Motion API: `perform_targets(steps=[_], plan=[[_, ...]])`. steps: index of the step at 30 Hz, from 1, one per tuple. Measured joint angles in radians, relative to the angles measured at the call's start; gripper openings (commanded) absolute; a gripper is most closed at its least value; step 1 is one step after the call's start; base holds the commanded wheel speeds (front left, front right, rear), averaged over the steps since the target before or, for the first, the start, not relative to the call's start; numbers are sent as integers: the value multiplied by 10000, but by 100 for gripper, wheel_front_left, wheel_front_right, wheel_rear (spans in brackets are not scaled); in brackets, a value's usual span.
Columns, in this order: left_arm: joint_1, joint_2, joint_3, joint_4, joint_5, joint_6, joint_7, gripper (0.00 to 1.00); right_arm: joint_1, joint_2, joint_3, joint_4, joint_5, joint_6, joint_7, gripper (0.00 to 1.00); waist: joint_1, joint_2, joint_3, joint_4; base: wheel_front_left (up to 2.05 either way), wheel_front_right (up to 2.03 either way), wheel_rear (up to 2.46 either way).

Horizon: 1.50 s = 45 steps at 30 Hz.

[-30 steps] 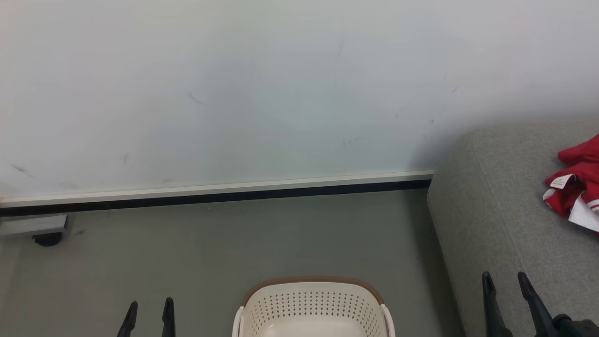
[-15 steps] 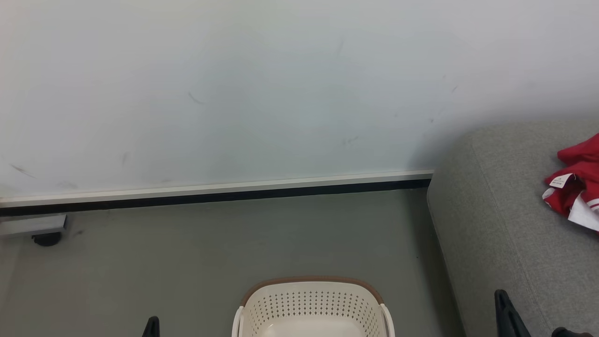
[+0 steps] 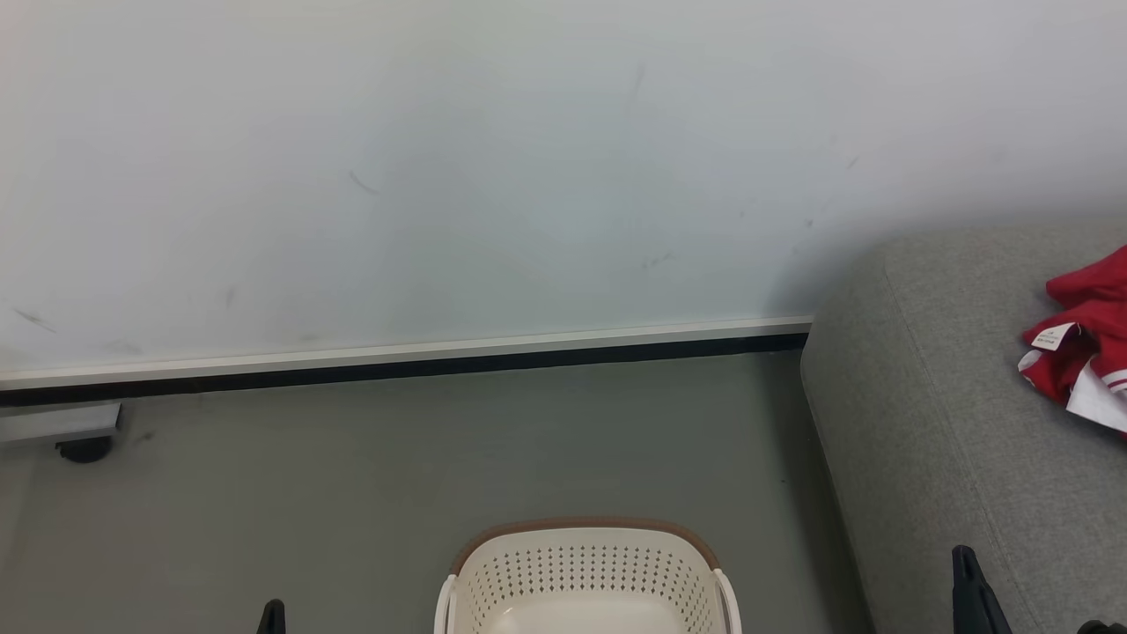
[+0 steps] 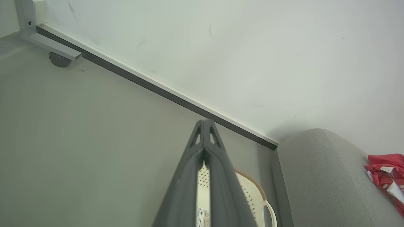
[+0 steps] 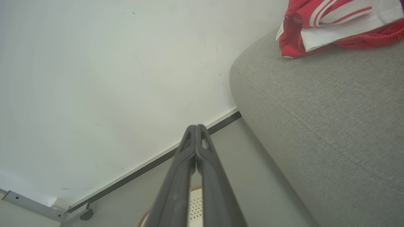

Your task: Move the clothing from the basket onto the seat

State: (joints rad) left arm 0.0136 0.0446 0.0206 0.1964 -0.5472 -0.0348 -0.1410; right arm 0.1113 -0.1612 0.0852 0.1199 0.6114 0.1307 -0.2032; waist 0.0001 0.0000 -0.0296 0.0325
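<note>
The red and white clothing [image 3: 1085, 352] lies heaped on the grey seat [image 3: 933, 423] at the right, also the clothing [image 5: 328, 22] on the seat [image 5: 315, 107] in the right wrist view. The cream basket [image 3: 585, 577] with its brown rim stands on the floor at the bottom centre; what shows of its inside is bare. My left gripper [image 3: 272, 614] peeks in left of the basket, and my left gripper [image 4: 204, 123] has its tips pressed together, holding nothing. My right gripper [image 3: 965, 563] is low beside the seat's front; my right gripper [image 5: 196, 127] is shut and holds nothing.
A pale wall [image 3: 440, 176] with a black skirting strip [image 3: 405, 368] runs behind the grey floor [image 3: 352, 475]. A metal frame foot on a castor [image 3: 84, 447] sits at the far left against the wall.
Both grippers have shut and dropped lower towards the bottom edge of the head view. The clothing, basket and seat stay where they were.
</note>
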Motion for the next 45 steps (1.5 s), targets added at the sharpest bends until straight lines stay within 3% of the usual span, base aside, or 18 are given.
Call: perform_targets(steps=[19,45], plan=[[-366,2,230,151,-2796,-255,803,0,-196,148,-326,-29,2742,0,477,0,0,0,57,-59,0,0,0],[-643,8,464,284,-5789,-516,1733,0,-412,359,-731,-58,5726,-2,1066,0,0,0,135,-139,0,0,0]])
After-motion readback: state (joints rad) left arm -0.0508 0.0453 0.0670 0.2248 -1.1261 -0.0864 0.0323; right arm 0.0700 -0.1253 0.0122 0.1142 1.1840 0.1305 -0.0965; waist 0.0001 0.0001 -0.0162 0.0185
